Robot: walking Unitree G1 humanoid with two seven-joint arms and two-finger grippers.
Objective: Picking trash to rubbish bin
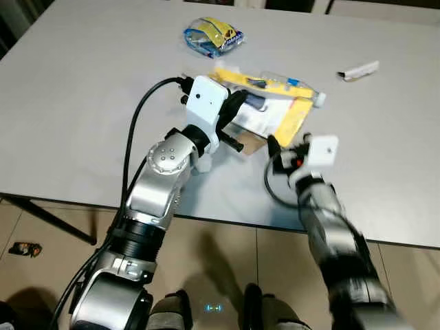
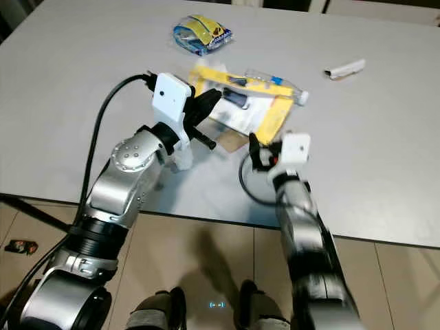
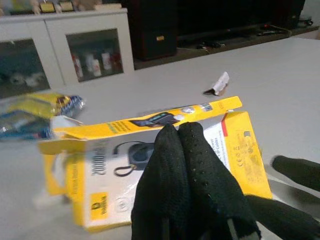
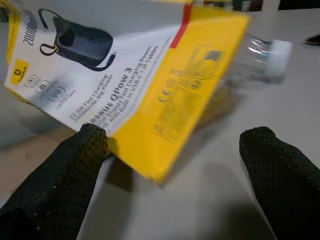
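Observation:
A flattened yellow and white power-bank box (image 1: 275, 113) lies on the grey table (image 1: 82, 103), with a clear plastic bottle (image 1: 292, 84) just behind it. My left gripper (image 1: 237, 103) is shut, its fingers (image 3: 177, 150) pressed together over the box's left end with nothing between them. My right gripper (image 1: 285, 148) stands open at the box's near corner; its fingers (image 4: 75, 165) are spread, and the yellow corner (image 4: 170, 130) reaches into the gap. A blue and yellow snack packet (image 1: 214, 34) lies further back. A small white wrapper (image 1: 359, 70) rests at the far right.
A brown cardboard scrap (image 1: 251, 144) pokes out under the box's near edge. The table's front edge (image 1: 227, 221) runs under both forearms. On the tiled floor at the left lies a small dark wrapper (image 1: 24, 249). Cabinets (image 3: 70, 45) stand beyond the table.

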